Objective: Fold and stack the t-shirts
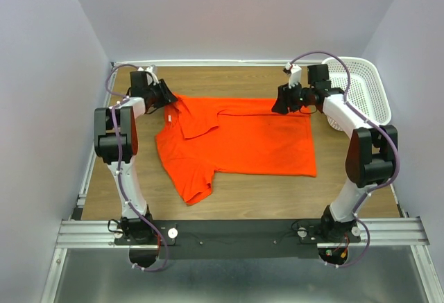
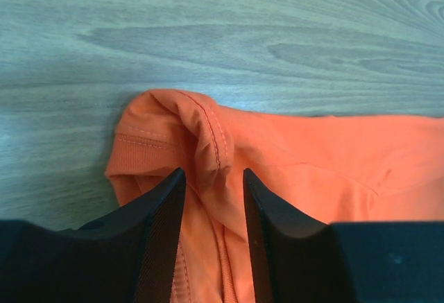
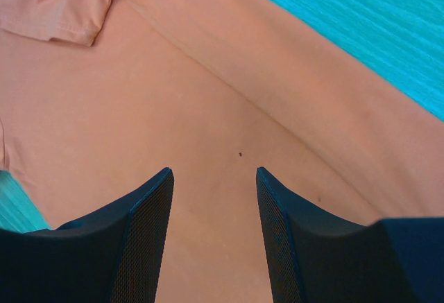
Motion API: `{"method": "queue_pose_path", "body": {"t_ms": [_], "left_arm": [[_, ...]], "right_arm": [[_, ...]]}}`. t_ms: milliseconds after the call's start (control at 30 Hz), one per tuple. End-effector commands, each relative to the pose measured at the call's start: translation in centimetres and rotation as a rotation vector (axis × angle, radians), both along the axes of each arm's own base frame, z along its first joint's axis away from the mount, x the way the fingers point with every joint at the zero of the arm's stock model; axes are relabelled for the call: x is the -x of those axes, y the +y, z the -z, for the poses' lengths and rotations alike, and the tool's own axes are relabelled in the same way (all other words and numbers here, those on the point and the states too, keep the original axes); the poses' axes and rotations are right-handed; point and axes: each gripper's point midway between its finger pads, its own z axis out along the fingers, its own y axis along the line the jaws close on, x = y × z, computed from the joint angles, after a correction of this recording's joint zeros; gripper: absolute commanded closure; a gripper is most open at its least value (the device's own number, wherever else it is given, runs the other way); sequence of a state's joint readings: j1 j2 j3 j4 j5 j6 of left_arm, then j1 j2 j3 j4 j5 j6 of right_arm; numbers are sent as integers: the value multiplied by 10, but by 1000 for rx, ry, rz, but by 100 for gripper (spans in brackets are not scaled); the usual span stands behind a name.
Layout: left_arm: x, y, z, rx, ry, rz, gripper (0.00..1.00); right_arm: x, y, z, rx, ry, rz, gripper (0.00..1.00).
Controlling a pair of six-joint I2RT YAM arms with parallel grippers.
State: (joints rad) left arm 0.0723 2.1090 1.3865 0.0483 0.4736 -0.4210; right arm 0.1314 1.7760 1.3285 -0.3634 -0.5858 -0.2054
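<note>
Black rail point(image 1: 229, 232) runs along the near edge, carrying both arm bases, left arm point(image 1: 125, 171) at 7 o'clock and right arm point(image 1: 361, 164) at 5 o'clock. Beyond it the wooden worktop point(image 1: 250, 192) shows bare before the shirt begins.

One orange-red shirt point(image 1: 257, 143) lies flat mid-worktop, set toward the far side. Its long axis runs from 9 to 3 o'clock: the neck points to 9 o'clock and the straight hem faces 3 o'clock. One sleeve sticks out toward 6 o'clock at the neck end. The other sleeve lies folded in over the chest along the far edge.

At the shirt's 10 o'clock corner, the left fingers point(image 1: 168, 98) are down on the cloth by the neck. The left wrist view shows them astride a raised, stitched ridge of fabric that lies between them with room on both sides. They are not clenched on it, only flanking it.

At the shirt's 1 o'clock corner, the right fingers point(image 1: 279, 106) sit over the far edge near the hem. The right wrist view shows them released, spread apart above smooth flat cloth, with nothing between them.

Farthest off, at 2 o'clock on the worktop, stands a white perforated basket point(image 1: 368, 95), beside the right arm and apart from the shirt.
</note>
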Motion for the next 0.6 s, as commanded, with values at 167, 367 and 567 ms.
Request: {"method": "queue_pose_path", "body": {"t_ms": [167, 367, 567], "left_arm": [[-7, -9, 6, 11, 22, 40, 63], [-3, -12, 8, 16, 41, 56, 88], [3, 1, -2, 5, 34, 15, 100]], "right_arm": [[-2, -2, 7, -23, 25, 9, 41], [-2, -3, 7, -27, 28, 10, 41], [-2, -3, 6, -32, 26, 9, 41]]}}
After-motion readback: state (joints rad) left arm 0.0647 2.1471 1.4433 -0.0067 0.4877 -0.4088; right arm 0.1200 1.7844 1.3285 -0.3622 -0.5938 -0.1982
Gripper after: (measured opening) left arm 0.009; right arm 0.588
